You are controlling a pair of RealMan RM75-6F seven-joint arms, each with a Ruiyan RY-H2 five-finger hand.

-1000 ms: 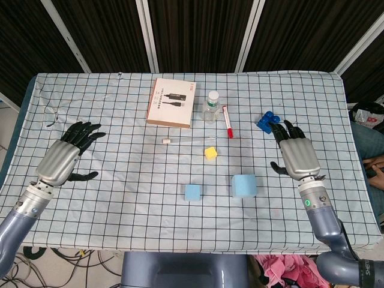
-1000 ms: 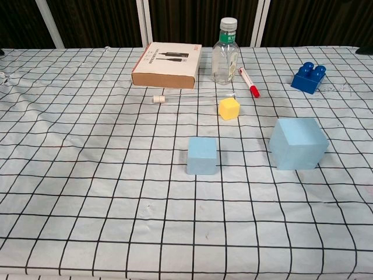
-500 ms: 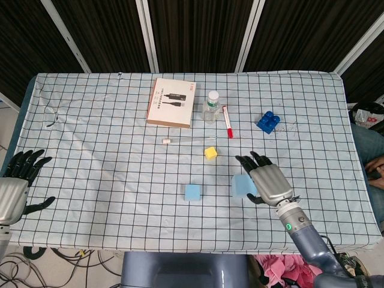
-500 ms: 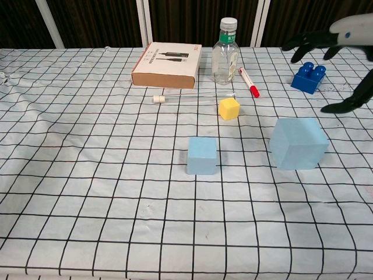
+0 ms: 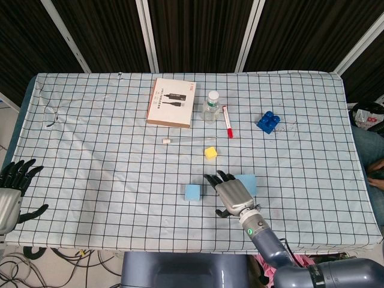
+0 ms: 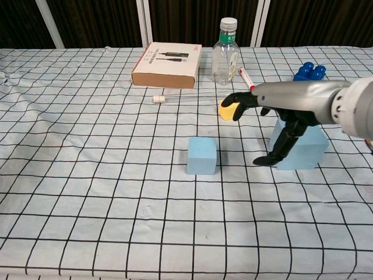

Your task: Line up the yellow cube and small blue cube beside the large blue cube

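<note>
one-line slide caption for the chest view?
Right hand open above the table, between yellow cube and large blue cube.

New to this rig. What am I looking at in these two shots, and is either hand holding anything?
A two-armed robot with finger hands works at a table with a checked cloth. One picture looks down from its head, the other forward from its chest. The right hand hovers open between the small blue cube and the large blue cube, fingers toward the yellow cube. The left hand waits open at the table's edge. Neither holds anything. Also there: a box, bottle, red marker and dark blue brick.
</note>
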